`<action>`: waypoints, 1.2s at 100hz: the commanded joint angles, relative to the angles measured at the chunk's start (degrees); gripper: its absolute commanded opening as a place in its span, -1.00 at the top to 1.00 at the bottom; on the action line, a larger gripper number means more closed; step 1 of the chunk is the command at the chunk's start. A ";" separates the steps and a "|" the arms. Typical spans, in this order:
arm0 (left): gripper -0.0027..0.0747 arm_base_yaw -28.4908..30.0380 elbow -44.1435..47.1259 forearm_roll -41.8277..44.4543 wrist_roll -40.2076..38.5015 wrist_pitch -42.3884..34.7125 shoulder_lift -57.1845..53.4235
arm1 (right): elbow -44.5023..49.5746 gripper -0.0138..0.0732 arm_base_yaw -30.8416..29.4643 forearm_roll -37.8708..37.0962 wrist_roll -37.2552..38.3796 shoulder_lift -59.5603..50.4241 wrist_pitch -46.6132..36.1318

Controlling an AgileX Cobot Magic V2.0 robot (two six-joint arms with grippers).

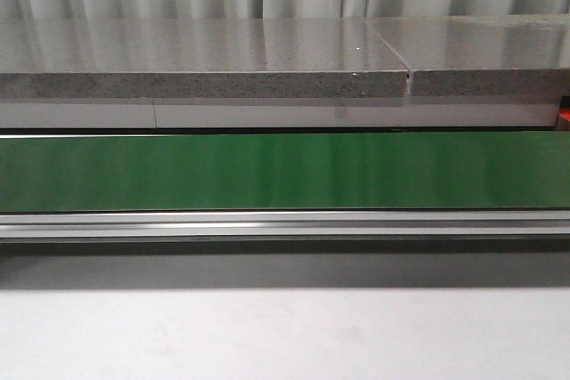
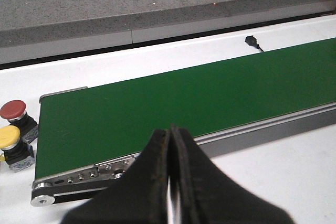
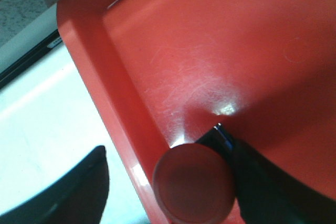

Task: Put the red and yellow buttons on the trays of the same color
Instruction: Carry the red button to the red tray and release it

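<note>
Red button [image 3: 193, 183]: let go by my right hand [image 3: 157, 182], cap toward the wrist camera, in the red tray [image 3: 210, 40] close to its rim and corner. One dark finger [image 3: 252, 182] is beside the button; the other finger [image 3: 79, 182] shows outside the rim, over the white tabletop [image 3: 37, 108].

Left hand [image 2: 170, 182]: closed, fingers pressed together, gripping nothing, poised near the end of the green conveyor belt [image 2: 184, 103]. Beyond that end, on the white surface, a second red button [image 2: 13, 109] and a yellow button [image 2: 9, 136] stand on their grey housings, touching or nearly so.

Front view: belt bare, no hands, a bit of the red tray at the right edge.

Progress, as judged: one red button at its matching tray, already released. Two buttons untouched by the belt end. Yellow tray not seen in any view, so anything already delivered there is unknown.
</note>
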 commanded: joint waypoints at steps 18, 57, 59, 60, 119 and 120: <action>0.99 -0.34 -1.27 -0.92 -0.15 -3.76 0.62 | -1.47 -0.49 -0.20 -0.50 -1.75 -6.19 -2.38; 0.99 -0.34 -1.27 -0.92 -0.15 -3.76 0.62 | -1.47 0.77 6.82 -11.86 -9.03 -15.60 0.87; 0.99 -0.34 -1.27 -0.92 -0.15 -3.76 0.62 | -1.47 0.83 7.65 -12.39 -9.03 -15.97 1.16; 0.99 -0.34 -1.27 -0.92 -0.15 -3.76 0.62 | -1.47 0.85 8.19 -12.55 -9.03 -16.11 1.22; 0.99 -0.34 -1.27 -0.92 -0.15 -3.76 0.62 | 19.04 0.84 20.78 -13.28 -9.08 -36.08 -5.68; 0.99 -0.34 -1.27 -0.92 -0.15 -3.76 0.62 | 19.31 0.84 20.84 -13.28 -9.08 -36.58 -5.68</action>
